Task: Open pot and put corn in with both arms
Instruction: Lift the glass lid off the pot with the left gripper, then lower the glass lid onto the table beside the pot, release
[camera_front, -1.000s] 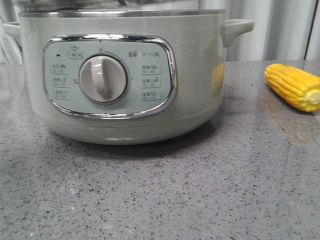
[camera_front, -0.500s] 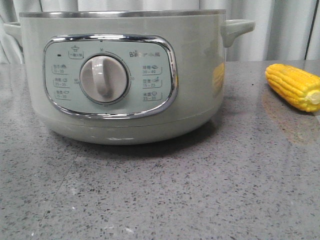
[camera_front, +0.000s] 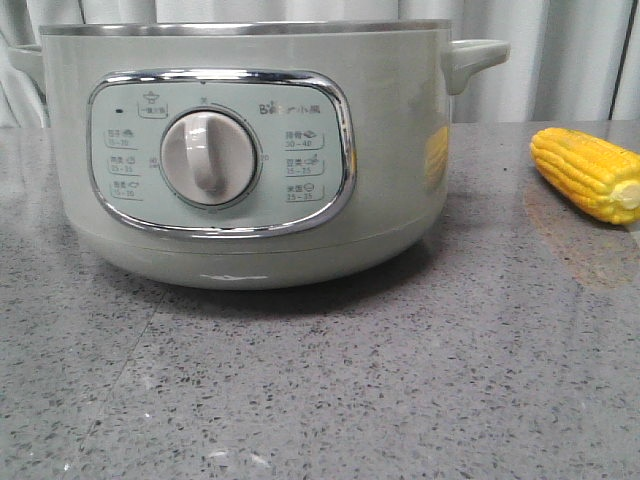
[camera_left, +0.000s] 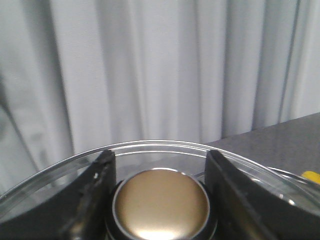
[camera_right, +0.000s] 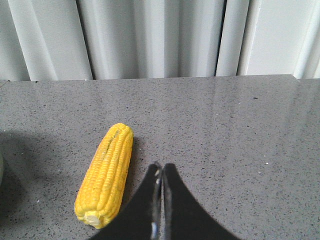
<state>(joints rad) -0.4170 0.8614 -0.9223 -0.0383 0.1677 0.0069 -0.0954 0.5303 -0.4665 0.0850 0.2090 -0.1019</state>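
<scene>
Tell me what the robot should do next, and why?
Probably open the right gripper and shift it over the corn. Its fingers are pressed together on nothing, and the corn lies beside them on the table. The left gripper already holds the lid by its knob.

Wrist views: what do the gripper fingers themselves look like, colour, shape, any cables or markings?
Left gripper: two black, matte fingers, broad and blocky, widening toward the camera; one shows small pale specks. Right gripper: black fingers tapering to thin, slightly curved tips. No cables, labels or markings visible on either. In the front view neither arm appears.
</scene>
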